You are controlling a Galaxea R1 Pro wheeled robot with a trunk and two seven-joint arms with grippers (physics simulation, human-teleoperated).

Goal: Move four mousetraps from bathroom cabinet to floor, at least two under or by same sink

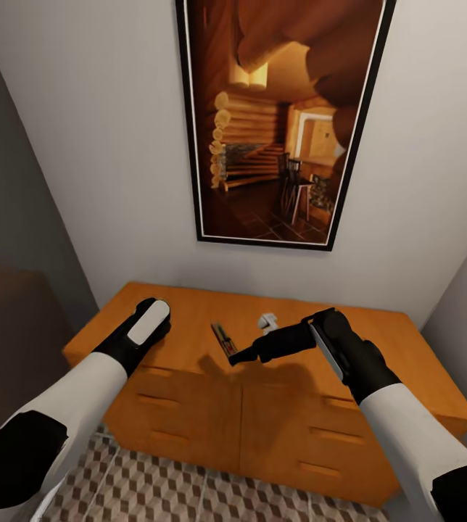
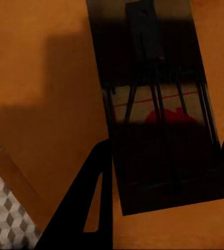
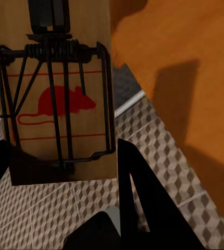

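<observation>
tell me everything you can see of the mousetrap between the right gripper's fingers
The flat rectangular light-wood mousetrap carries a red mouse silhouette and thin red lines on its face, under a dark wire bar frame and a coiled spring near one end. It sits between the black fingers of the right gripper, seemingly clamped at its edges. It looks lifted: behind it lie the cube-patterned floor tiles and the orange-brown wooden cabinet.

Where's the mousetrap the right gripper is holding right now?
In the head view the mousetrap is held above the cabinet top near its middle, between the right gripper's fingers and beside a small white object.
</observation>
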